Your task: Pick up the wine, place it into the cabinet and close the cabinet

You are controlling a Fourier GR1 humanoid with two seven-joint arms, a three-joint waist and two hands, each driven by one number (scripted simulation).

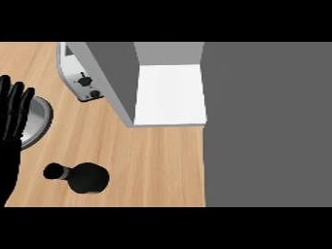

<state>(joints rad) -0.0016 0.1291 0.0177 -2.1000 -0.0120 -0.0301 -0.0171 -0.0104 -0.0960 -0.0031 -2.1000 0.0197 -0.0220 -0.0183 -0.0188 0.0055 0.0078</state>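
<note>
Wine bottle [82, 177] is standing on the wooden counter [154, 165] at the near left, seen from above so you mostly get the black body with the neck poking off to the left, and nothing is touching it, so by my read the task hasn't really started: no pick, no place, no door closing yet. Your left hand [3, 126] is parked along the left edge with the fingers straight and spread, holding nothing, just resting there a bit left of and beyond the bottle. Your right hand doesn't show at all, so you can't say anything about it. The cabinet [170, 92] is sitting open at the far middle, white inside visible, with its grey door [111, 78] swung out on the right side. Between bottle and cabinet opening it's bare wood, so you've got decent room to carry the bottle far and right. Watch the edges though: the cabinet's left wall's near edge sticks out toward the bottle's path, a toaster [79, 78] sits just left of that wall, and a round metal pan or bowl [37, 121] (can't tell which) sits right by the left hand. On the right the counter ends against a big flat grey surface [276, 121].
</note>
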